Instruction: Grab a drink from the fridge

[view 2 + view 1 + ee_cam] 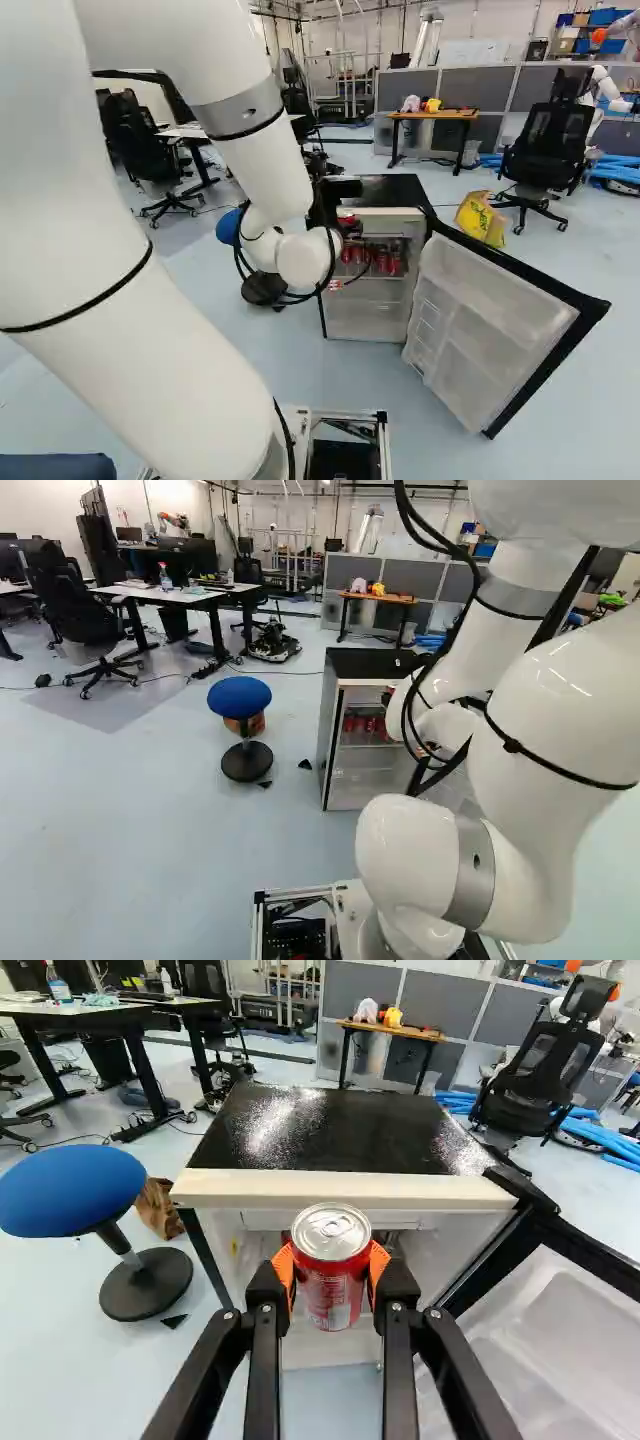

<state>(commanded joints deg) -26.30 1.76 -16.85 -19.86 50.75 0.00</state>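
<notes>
Left base view, mini fridge [362, 664]: the landmark; the white arm [535, 710] reaches toward it, and red cans [365, 724] stand inside on a shelf.
Right base view, fridge door [490, 325]: swung open, beside the mini fridge; I can't surely pick out the held can here.
Wrist view, soda can [333, 1295]: in front of the mini fridge, near its top front edge, clear of the shelf.
Wrist view, black gripper [331, 1267]: clamped on the can, one orange pad [285, 1272] at each side.
Can's handling: probably full, so fairly heavy for its size; thin metal, stiff if sealed but easy to dent; likely slick if cold and damp.
Where to hold: round the side wall, as now; mid-height would be steadiest, with moderate squeeze.
Can's long axis: about upright, lid and tab up, running crosswise to the fingers.
</notes>
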